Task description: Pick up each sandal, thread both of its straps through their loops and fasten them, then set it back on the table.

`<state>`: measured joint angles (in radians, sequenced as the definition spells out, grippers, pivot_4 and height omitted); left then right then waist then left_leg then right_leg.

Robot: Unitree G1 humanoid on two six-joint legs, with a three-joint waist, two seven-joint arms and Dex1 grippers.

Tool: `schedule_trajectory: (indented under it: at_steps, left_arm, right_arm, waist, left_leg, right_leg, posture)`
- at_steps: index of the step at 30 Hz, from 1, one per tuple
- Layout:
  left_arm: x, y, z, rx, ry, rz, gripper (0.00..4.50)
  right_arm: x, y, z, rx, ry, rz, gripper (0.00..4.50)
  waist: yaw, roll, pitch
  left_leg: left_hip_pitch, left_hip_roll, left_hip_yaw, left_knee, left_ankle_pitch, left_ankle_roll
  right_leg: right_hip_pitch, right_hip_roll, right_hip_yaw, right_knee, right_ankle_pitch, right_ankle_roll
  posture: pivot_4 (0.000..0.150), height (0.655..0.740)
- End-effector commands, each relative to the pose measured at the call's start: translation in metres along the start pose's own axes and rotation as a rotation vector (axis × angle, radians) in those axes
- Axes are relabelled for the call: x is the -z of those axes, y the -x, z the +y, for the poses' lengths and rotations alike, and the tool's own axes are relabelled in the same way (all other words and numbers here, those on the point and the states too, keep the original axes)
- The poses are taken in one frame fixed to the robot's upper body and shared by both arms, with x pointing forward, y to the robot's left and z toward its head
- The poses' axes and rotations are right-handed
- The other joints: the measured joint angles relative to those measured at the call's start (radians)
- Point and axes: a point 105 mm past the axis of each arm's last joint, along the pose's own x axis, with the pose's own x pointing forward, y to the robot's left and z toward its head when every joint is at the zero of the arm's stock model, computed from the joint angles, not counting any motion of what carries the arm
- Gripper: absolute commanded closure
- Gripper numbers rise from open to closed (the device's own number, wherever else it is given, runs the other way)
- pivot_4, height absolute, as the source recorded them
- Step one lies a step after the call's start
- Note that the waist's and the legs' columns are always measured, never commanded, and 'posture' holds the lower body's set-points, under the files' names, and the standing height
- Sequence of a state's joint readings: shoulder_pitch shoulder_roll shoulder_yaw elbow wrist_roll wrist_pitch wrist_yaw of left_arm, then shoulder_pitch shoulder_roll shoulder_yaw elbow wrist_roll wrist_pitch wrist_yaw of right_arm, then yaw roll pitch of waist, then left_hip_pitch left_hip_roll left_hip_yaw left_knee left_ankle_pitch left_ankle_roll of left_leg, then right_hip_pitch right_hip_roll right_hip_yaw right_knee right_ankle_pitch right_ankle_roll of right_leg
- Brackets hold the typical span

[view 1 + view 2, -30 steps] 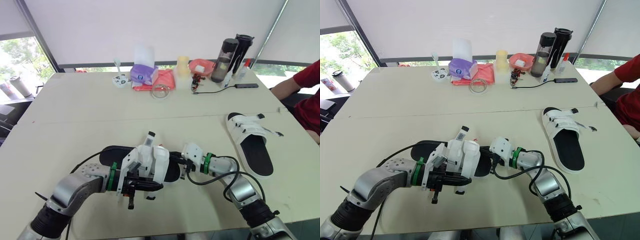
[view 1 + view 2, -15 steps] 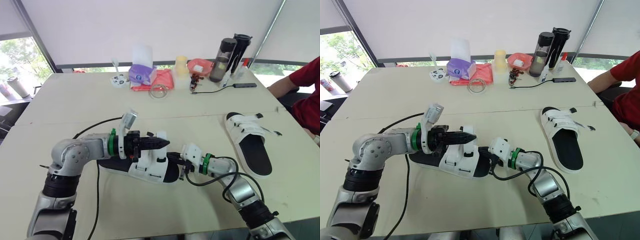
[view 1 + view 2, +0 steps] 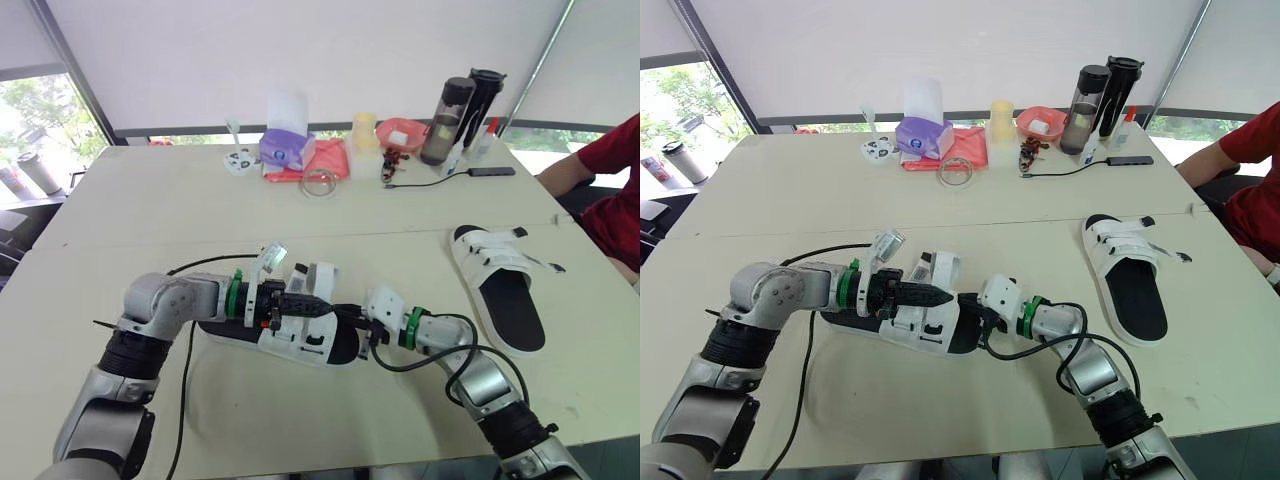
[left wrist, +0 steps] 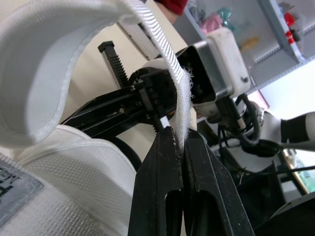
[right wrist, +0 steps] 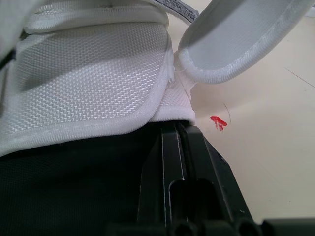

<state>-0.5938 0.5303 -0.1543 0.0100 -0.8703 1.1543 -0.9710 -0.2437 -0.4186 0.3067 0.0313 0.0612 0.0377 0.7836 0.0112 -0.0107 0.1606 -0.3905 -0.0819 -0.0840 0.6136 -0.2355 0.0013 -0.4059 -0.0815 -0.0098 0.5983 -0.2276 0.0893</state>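
Left gripper (image 4: 176, 136) pinches the white strap (image 4: 158, 39) of the near sandal (image 3: 300, 342), fingers pressed together on it. Right gripper (image 5: 178, 129) is shut at the edge of that sandal's white upper. Sandal rests on the table (image 3: 150, 200); second sandal (image 3: 505, 285) lies well apart, to the right.

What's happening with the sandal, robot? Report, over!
Left gripper jaws shut on a white strap of the near sandal. Right gripper jaws shut at the edge of its white upper. The other sandal lies on the table, apart. Nothing in the way.
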Motion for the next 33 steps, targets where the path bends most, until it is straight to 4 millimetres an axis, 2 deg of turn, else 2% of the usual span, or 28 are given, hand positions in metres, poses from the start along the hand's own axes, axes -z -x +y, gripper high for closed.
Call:
schedule_trajectory:
  at_steps: [1, 9, 26, 33]
  left_arm:
    - [0.000, 0.000, 0.004, 0.002, -0.028, 0.010, 4.46]
    - [0.006, 0.003, 0.001, 0.044, 0.012, 0.041, 4.46]
    - [0.004, -0.002, -0.014, 0.105, 0.055, 0.027, 4.46]
    - [0.026, -0.001, -0.008, 0.049, -0.012, 0.108, 4.46]
  right_arm:
    - [0.047, 0.006, 0.025, -0.053, -0.111, 0.180, 4.50]
    - [0.047, 0.007, 0.025, -0.046, -0.111, 0.181, 4.50]
    - [0.049, 0.005, 0.027, -0.050, -0.106, 0.184, 4.50]
    - [0.047, 0.003, 0.027, -0.044, -0.108, 0.179, 4.50]
  waist:
    - [0.000, 0.000, 0.000]
    - [0.000, 0.000, 0.000]
    - [0.000, 0.000, 0.000]
    - [0.000, 0.000, 0.000]
  left_leg:
    - [0.000, 0.000, 0.000, 0.000, 0.000, 0.000]
    - [0.000, 0.000, 0.000, 0.000, 0.000, 0.000]
    - [0.000, 0.000, 0.000, 0.000, 0.000, 0.000]
    - [0.000, 0.000, 0.000, 0.000, 0.000, 0.000]
  right_leg:
    - [0.000, 0.000, 0.000, 0.000, 0.000, 0.000]
    - [0.000, 0.000, 0.000, 0.000, 0.000, 0.000]
    - [0.000, 0.000, 0.000, 0.000, 0.000, 0.000]
    - [0.000, 0.000, 0.000, 0.000, 0.000, 0.000]
  posture:
    - [0.150, 0.7400]
    - [0.150, 0.7400]
    - [0.150, 0.7400]
    - [0.150, 0.7400]
